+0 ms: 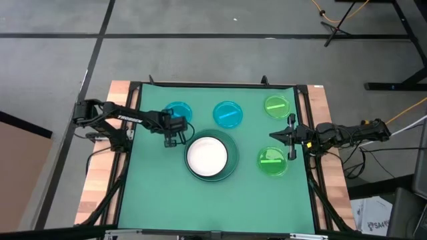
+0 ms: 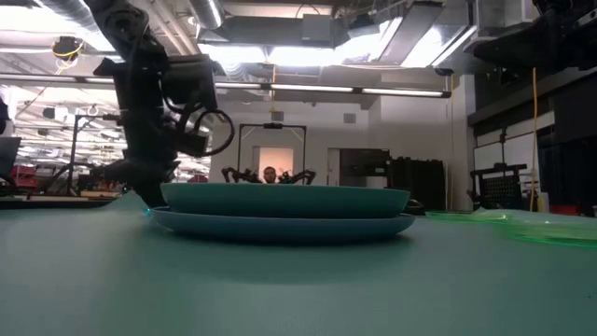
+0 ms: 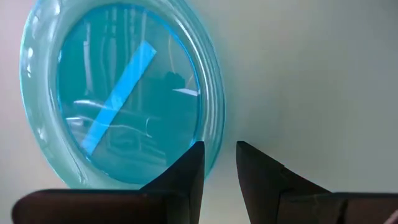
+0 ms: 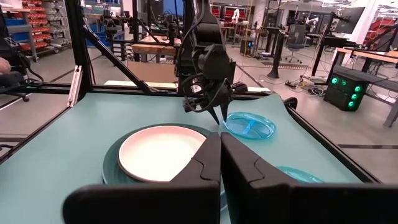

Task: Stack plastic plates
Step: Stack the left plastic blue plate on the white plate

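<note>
Left gripper [image 3: 219, 163] filling the bottom of the left wrist view, fingers nearly together, pinching nothing. Small cyan plate [image 3: 118, 93] sitting just beyond, its rim under one fingertip; in the high view it's upper left of the white plate stack [image 1: 207, 155]. Left arm nearer. Right gripper [image 1: 291, 136] waiting mid-right, fingers closed.

Two small round translucent cyan plastic plates [image 1: 178, 111] [image 1: 227, 115]. Two small round translucent green plastic plates [image 1: 277, 106] [image 1: 273, 162]. One medium round white plastic plate [image 1: 207, 155], nested in one large round dark green plastic plate [image 1: 231, 160]. Two dark two-finger grippers: left [image 1: 175, 141], right [image 1: 291, 137].
</note>
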Controlling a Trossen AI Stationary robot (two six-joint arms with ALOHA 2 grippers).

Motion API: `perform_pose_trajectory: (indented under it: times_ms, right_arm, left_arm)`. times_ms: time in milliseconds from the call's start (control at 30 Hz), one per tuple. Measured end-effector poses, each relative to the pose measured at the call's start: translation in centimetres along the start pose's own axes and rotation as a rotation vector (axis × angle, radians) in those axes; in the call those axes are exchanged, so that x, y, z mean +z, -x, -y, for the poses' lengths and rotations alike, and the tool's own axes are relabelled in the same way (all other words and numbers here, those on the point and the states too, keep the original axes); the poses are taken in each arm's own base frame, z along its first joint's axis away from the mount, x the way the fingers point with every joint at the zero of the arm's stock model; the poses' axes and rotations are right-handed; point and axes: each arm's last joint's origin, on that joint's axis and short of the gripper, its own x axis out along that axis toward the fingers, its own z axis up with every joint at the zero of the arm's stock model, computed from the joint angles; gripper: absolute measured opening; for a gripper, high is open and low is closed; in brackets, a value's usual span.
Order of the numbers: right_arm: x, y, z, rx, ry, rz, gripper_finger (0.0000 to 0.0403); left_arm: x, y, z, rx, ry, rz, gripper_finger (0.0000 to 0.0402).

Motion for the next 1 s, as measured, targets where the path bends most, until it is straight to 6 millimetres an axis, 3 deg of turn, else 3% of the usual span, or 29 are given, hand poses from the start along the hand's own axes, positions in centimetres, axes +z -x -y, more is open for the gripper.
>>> perform_pose_trajectory:
  times_ms: [300,600,1000]
  right_arm:
    - [0.0,0.0,0.0,0.000,0.022,0.000,0.0001]
    - [0.0,0.0,0.0,0.000,0.023,0.000,0.0001]
    - [0.0,0.0,0.0,0.000,0.023,0.000,0.0001]
  left_arm:
    - [-0.6,-0.7,0.2,0.043,0.019,0.024,0.0078]
    - [-0.3,-0.6,0.5,0.062,0.057,0.037,0.0005]
    - [2.9,2.5,1.3,0.142,0.052,0.171,0.0002]
